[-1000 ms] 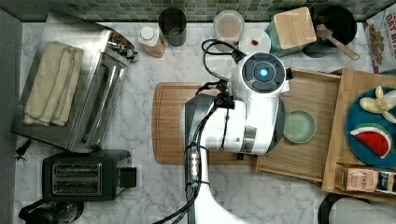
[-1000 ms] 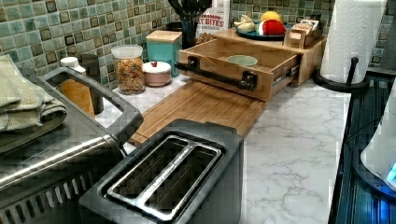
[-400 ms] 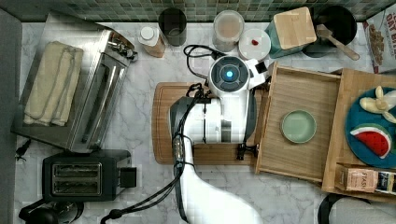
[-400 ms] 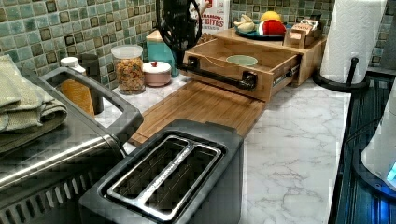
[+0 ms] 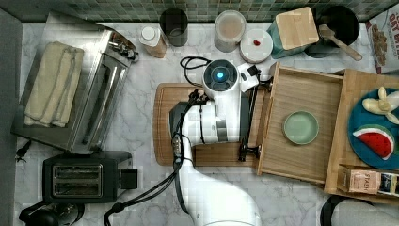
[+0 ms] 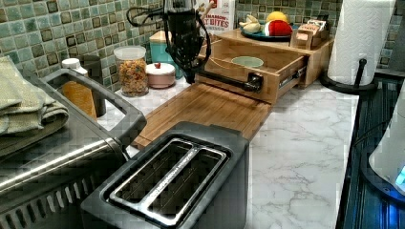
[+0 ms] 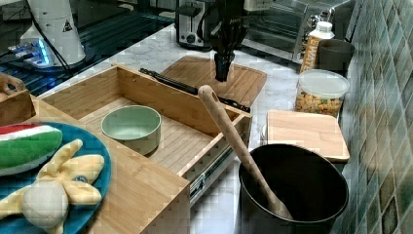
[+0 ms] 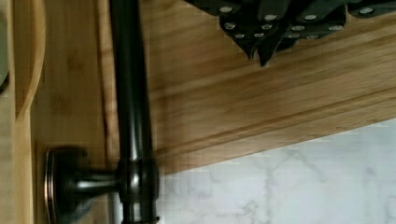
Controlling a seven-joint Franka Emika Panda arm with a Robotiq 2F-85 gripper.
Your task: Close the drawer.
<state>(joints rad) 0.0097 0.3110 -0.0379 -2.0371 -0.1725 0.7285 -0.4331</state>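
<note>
Your arm has swung off the drawer (image 5: 301, 92) toward the top view's left; gripper (image 8: 258, 49) pressed together above the cutting board (image 5: 164, 122), green bowl (image 5: 300, 127) inside drawer.

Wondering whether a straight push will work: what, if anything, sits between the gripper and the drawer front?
Only the drawer's black handle bar. The gripper hangs over the cutting board, apart from the drawer, with bare board between it and the black handle bar.
</note>
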